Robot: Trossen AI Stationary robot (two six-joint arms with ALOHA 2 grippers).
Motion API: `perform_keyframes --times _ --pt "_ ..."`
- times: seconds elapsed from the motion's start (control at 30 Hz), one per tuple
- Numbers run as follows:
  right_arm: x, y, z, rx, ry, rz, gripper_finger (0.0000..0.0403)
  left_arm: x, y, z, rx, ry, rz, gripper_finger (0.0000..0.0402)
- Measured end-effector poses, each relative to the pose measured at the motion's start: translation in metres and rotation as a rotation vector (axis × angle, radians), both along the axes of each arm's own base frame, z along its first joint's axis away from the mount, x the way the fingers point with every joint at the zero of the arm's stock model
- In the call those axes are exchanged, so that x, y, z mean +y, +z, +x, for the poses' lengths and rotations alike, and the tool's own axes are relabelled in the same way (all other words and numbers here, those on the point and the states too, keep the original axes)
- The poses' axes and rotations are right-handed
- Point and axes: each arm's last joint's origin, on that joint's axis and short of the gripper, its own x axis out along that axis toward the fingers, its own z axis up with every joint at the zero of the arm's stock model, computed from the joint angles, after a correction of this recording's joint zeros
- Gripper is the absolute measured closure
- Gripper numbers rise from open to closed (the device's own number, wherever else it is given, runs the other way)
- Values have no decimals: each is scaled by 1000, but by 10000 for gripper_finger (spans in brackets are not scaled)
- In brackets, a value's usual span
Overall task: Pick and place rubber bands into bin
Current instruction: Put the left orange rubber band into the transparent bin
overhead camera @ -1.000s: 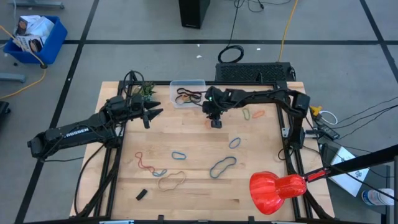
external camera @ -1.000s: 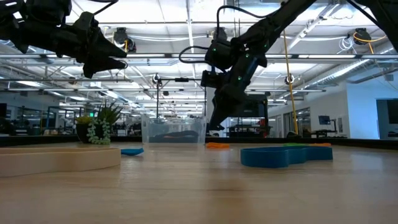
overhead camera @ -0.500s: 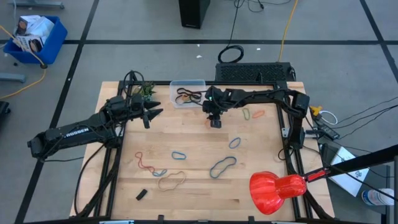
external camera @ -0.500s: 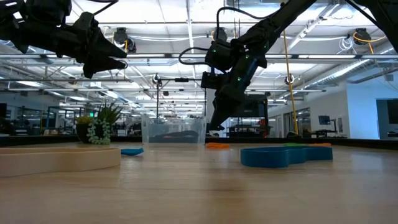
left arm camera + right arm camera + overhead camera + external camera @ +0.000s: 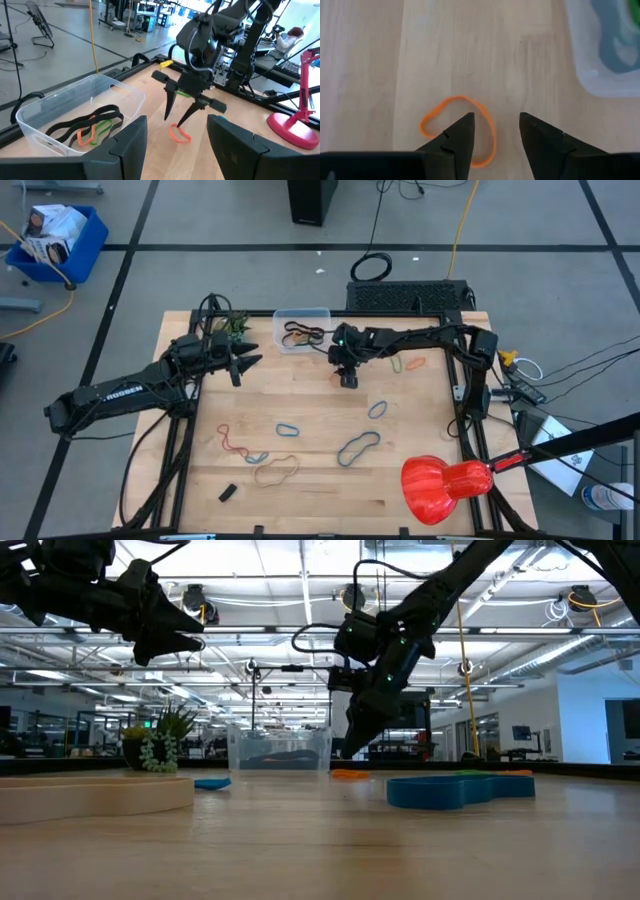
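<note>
Both arms are built of dark, near-black segments joined by rounded housings. White block lettering is carried along the left arm (image 5: 120,392), on its long lower link. Thin black cables are looped above the wrists of both arms. Small green lights are shown on the right arm (image 5: 420,337) near its wrist. Each arm is ended by two tapered, pointed black fingers (image 5: 170,107) mounted on a flat crossbar; the fingers' inner faces are flat and matte.

clear plastic bin (image 5: 75,112), wooden table (image 5: 320,480)
</note>
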Motion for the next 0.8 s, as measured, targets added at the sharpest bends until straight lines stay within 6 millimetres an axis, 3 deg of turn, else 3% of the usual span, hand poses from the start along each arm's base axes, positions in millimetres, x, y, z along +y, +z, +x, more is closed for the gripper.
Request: perform_keyframes --times 0.23,0.43,0.8 --pt "5 -24 -12 -49 2 -22 269 0 0 0 0 0 1 188" --pt "7 -33 -20 -31 -14 -4 289 0 0 0 1 0 2 188" --pt "3 -38 -26 -49 -98 35 381 0 0 0 1 1 3 188"
